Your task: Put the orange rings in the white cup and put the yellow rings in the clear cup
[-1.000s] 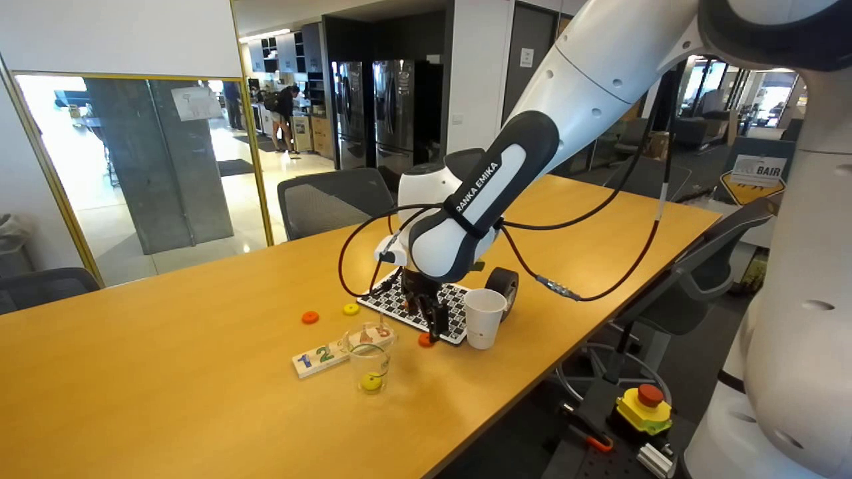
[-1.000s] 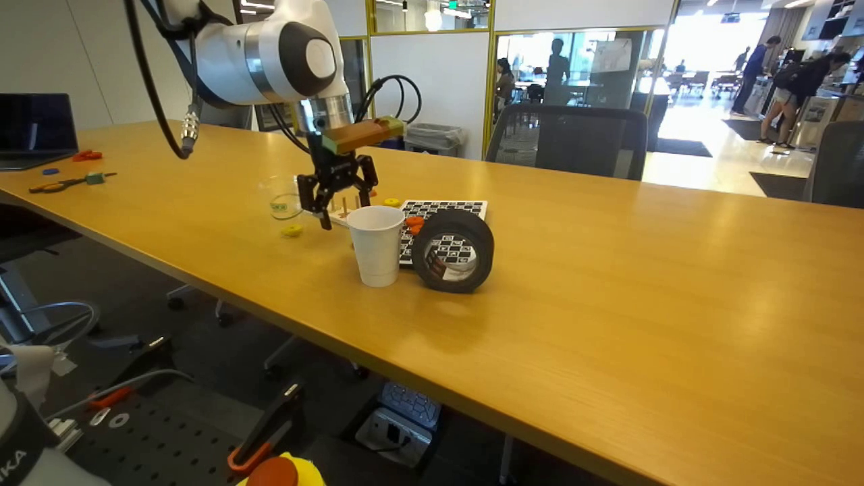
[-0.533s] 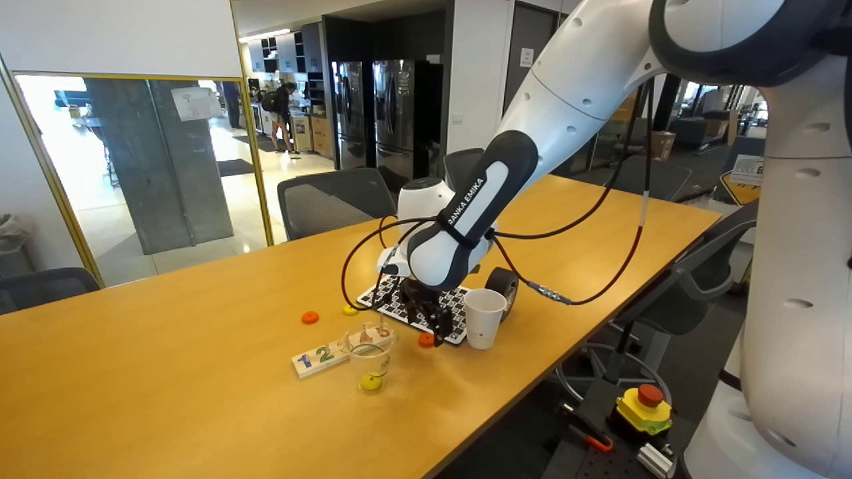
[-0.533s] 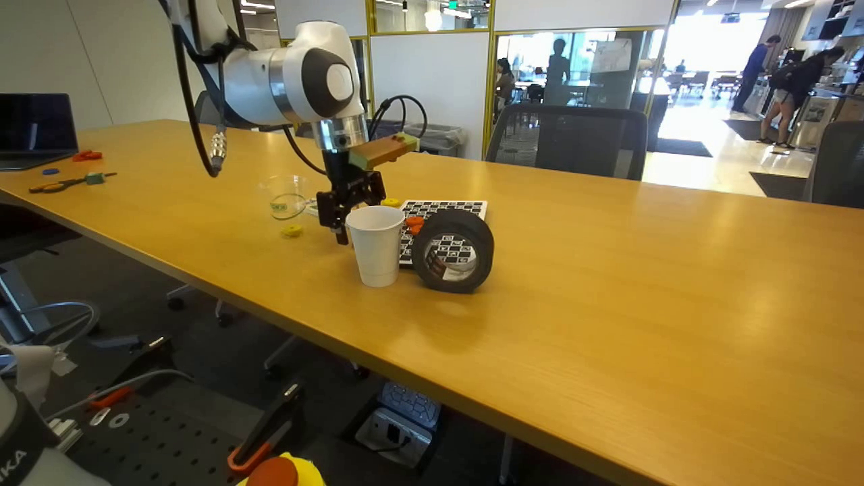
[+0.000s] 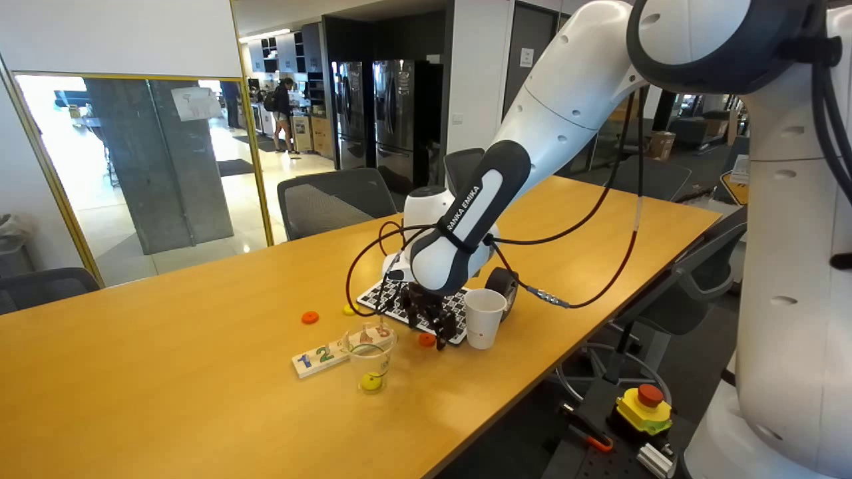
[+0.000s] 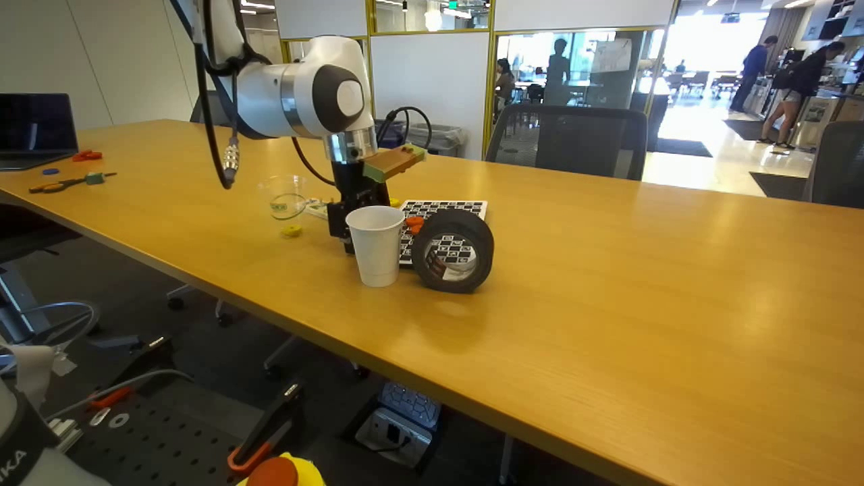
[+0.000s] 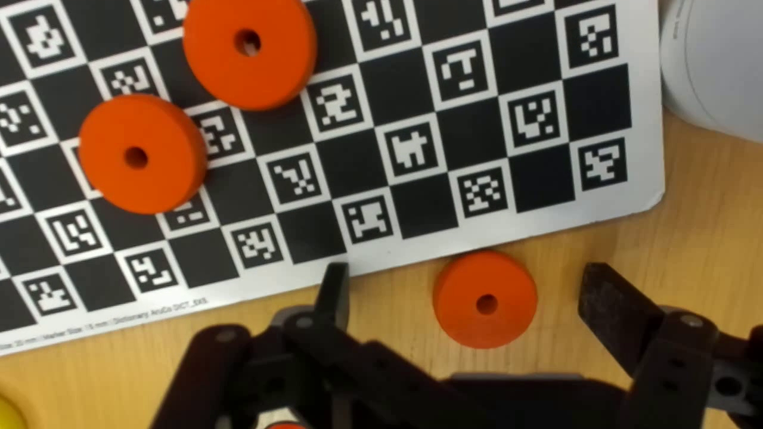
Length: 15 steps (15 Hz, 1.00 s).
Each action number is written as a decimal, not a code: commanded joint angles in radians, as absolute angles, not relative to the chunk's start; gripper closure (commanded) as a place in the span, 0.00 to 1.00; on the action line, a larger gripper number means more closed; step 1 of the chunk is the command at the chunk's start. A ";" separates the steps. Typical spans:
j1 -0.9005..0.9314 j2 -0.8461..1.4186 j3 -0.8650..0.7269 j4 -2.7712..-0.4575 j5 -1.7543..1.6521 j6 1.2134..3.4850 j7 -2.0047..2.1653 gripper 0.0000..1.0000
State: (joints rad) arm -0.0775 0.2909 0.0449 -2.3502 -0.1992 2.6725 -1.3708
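Observation:
My gripper (image 7: 468,283) is open and low over the table, its fingers on either side of an orange ring (image 7: 485,328) without touching it. This ring lies beside the checkered mat and shows in an exterior view (image 5: 426,340). Two orange rings (image 7: 250,77) (image 7: 143,187) lie on the mat; another orange ring (image 5: 309,317) lies on the table. The white cup (image 5: 484,322) stands upright beside the mat, close to my gripper (image 6: 343,233). The clear cup (image 5: 359,366) stands upright with a yellow ring (image 5: 371,381) seemingly at its bottom. Another yellow ring (image 5: 349,310) lies near the mat.
The checkered mat (image 7: 411,262) lies behind the gripped area. A black tape roll (image 6: 453,280) stands upright beside the white cup. A wooden number board (image 5: 326,357) lies behind the clear cup. A laptop (image 6: 34,128), pliers (image 6: 61,185) and small items lie at the table's far end.
My gripper has moved down towards the table, and towards the white cup, coming around the orange ring by the mat. It stays open. The rings and cups have not moved.

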 commanded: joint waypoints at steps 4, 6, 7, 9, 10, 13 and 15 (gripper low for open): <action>-0.104 0.291 0.070 -2.339 -0.171 2.687 -1.436 0.00; -0.106 0.287 0.075 -2.342 -0.163 2.686 -1.448 0.00; -0.108 0.286 0.079 -2.343 -0.159 2.687 -1.456 0.00; -0.109 0.282 0.085 -2.349 -0.149 2.692 -1.471 0.00; -0.108 0.280 0.087 -2.350 -0.147 2.692 -1.476 0.00; -0.105 0.276 0.086 -2.351 -0.148 2.687 -1.481 0.00; -0.106 0.276 0.088 -2.352 -0.145 2.684 -1.486 0.00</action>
